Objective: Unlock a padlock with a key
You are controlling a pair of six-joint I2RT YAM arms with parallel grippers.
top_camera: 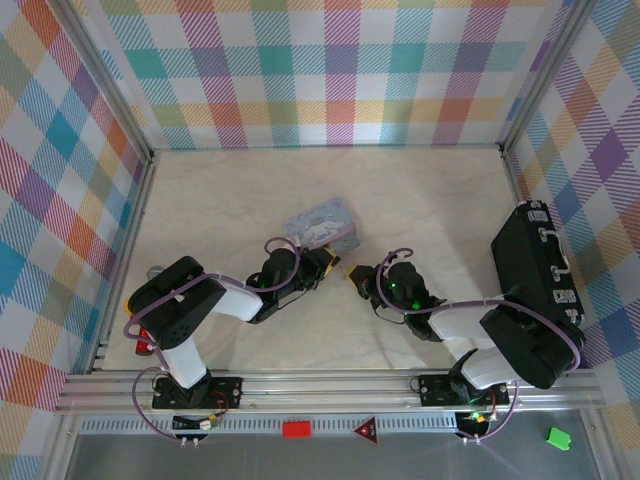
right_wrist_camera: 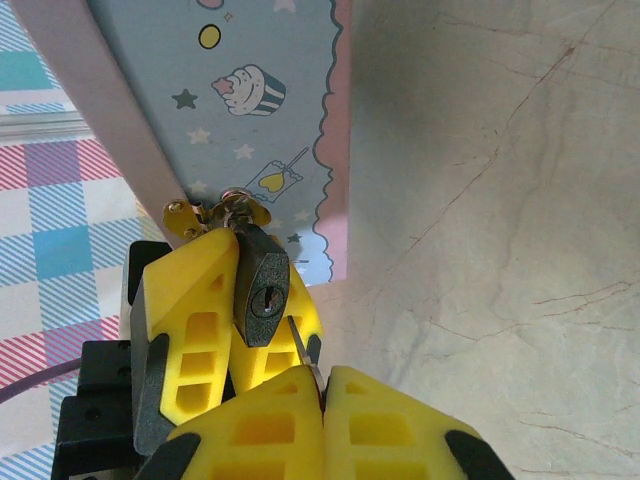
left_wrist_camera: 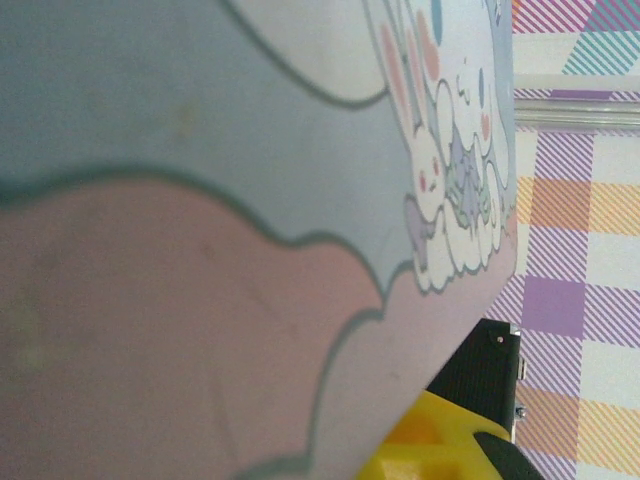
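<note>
The padlock [right_wrist_camera: 262,288] is small, dark and silvery, and hangs from the brass hasp [right_wrist_camera: 212,214] of the pale blue cartoon tin [right_wrist_camera: 240,110]. Its keyhole faces the right wrist camera. My left gripper [right_wrist_camera: 245,262] is shut on the padlock, one yellow finger [right_wrist_camera: 195,300] on each side of the body. My right gripper [right_wrist_camera: 322,372] is shut on the key [right_wrist_camera: 298,342]. The thin silver blade points up at the lock, its tip just below and right of the keyhole, outside it. From above, the left gripper [top_camera: 322,262] and right gripper [top_camera: 358,274] meet below the tin [top_camera: 320,222].
A black hard case [top_camera: 535,265] lies along the right wall beside the right arm. A red stick [top_camera: 145,345] rests by the left arm's base at the left wall. In the left wrist view the tin's lid [left_wrist_camera: 250,200] sits very close, with a yellow finger [left_wrist_camera: 440,450] below it.
</note>
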